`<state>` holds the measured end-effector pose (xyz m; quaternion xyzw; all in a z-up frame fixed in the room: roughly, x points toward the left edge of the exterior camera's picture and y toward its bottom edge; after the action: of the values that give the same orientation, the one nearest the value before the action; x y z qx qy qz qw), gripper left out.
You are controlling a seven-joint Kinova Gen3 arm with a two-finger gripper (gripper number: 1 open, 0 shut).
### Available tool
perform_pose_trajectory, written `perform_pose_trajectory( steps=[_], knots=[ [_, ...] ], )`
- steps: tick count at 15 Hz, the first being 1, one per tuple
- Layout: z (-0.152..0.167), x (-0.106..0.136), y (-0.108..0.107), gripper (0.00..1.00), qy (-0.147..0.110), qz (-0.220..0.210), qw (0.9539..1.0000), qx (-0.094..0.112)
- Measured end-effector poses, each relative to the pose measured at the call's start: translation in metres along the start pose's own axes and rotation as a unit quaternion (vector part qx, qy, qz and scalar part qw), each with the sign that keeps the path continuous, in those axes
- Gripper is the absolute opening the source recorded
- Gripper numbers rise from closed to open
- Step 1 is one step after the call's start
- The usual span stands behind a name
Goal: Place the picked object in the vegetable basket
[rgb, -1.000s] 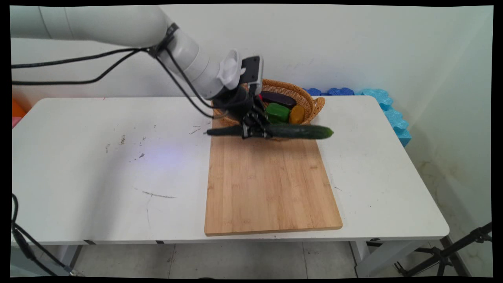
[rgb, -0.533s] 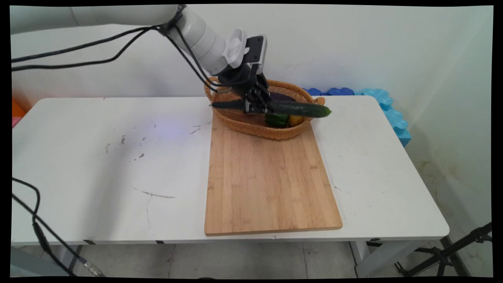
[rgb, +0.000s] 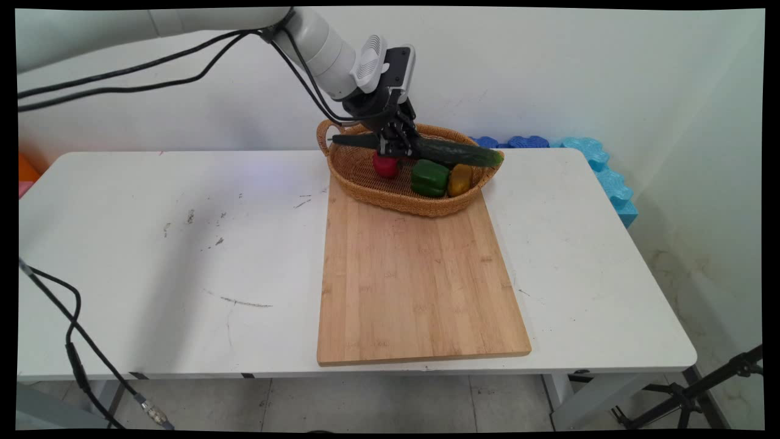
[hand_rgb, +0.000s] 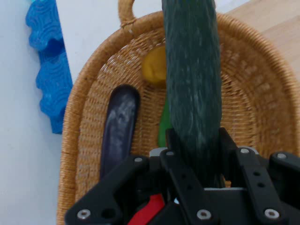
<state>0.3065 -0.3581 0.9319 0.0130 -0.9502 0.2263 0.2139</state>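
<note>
My gripper (rgb: 395,145) is shut on a long dark green cucumber (rgb: 445,152), held level above the wicker basket (rgb: 390,192) at the table's far side. In the hand view the cucumber (hand_rgb: 194,84) runs up from between the fingers (hand_rgb: 171,150) over the basket (hand_rgb: 89,140). Inside the basket lie a red pepper (rgb: 385,165), a green pepper (rgb: 429,177) and a yellow pepper (rgb: 460,178). A dark purple eggplant (hand_rgb: 119,129) lies along the basket's wall in the hand view, beside the yellow pepper (hand_rgb: 153,65).
A bamboo cutting board (rgb: 420,286) lies on the white table (rgb: 152,256) in front of the basket, with the basket's near edge resting on it. Blue foam pieces (rgb: 597,164) sit at the far right corner against the wall.
The gripper has carried the cucumber level from just over the board's far end back over the basket. The red pepper now shows below it.
</note>
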Motion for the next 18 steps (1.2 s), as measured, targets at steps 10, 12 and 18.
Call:
perform_pose_trajectory(
  steps=[10, 12, 18],
  knots=[
    [0.029, -0.023, -0.022, 0.0, -0.015, 0.033, 0.9993, -0.011],
    [0.032, -0.026, -0.023, 0.0, -0.017, 0.035, 0.9992, -0.014],
    [0.038, -0.031, -0.02, 1.0, -0.016, 0.036, 0.999, -0.023]
  ],
)
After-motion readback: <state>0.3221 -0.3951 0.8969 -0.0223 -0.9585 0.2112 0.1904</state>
